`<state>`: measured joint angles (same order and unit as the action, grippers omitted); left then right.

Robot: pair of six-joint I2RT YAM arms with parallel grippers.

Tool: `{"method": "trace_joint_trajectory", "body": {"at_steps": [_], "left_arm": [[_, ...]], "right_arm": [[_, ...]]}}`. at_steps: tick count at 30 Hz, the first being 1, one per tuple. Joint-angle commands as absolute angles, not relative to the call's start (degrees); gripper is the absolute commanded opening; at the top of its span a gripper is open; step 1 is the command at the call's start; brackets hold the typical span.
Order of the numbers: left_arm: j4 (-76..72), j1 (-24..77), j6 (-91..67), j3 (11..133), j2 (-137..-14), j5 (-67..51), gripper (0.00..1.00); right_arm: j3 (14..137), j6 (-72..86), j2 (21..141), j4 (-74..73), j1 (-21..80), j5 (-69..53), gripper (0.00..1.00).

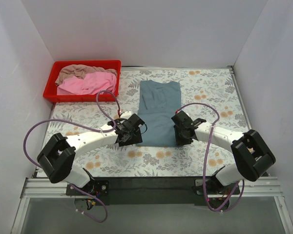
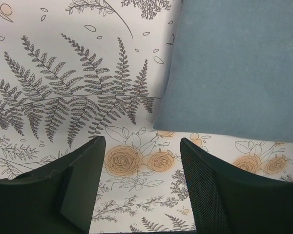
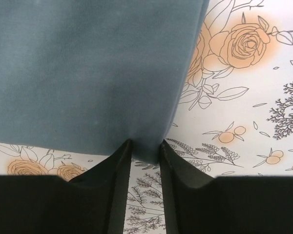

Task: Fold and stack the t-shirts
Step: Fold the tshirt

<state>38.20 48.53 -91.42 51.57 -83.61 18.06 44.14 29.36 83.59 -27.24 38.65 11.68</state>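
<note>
The blue-grey t-shirt (image 1: 158,109) lies flat in a long narrow strip at the middle of the table. My left gripper (image 1: 131,131) is open and empty just off the shirt's near left corner; in the left wrist view that corner (image 2: 234,63) lies just beyond the gap between the fingertips. My right gripper (image 1: 181,130) is at the near right corner. In the right wrist view the gripper (image 3: 145,145) is closing on the hem corner of the shirt (image 3: 88,73). The pink t-shirt (image 1: 88,84) and the beige-tan t-shirt (image 1: 80,71) lie crumpled in the tray.
The red plastic tray (image 1: 85,63) stands at the back left corner of the table. A floral tablecloth (image 1: 210,97) covers the table. White walls close in the left, back and right sides.
</note>
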Motion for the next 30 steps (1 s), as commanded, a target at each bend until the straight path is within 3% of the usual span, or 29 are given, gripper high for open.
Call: {"method": "trace_joint_trajectory", "body": {"at_steps": [1,7,9,20,30], "left_arm": [[39.5,48.8,-92.1,54.2,-84.5,19.6,0.61],[39.3,48.9,-92.7,55.7,-86.6,18.3,0.61],[39.3,48.8,-92.7,56.3,-87.3,18.4,0.61],[39.3,48.8,-91.9,59.3,-93.2,16.6,0.44],[39.5,49.1,-91.6,59.2,-100.8,12.4,0.45]], "right_arm": [[41.7,29.4,86.5,-29.3,38.9,12.9,0.33],[41.1,28.9,86.7,-28.1,38.9,12.1,0.15],[40.9,28.7,86.2,-28.0,38.9,11.9,0.03],[40.3,28.1,86.0,-26.8,38.9,11.2,0.01],[40.3,27.7,86.4,-26.1,38.9,10.5,0.01]]}}
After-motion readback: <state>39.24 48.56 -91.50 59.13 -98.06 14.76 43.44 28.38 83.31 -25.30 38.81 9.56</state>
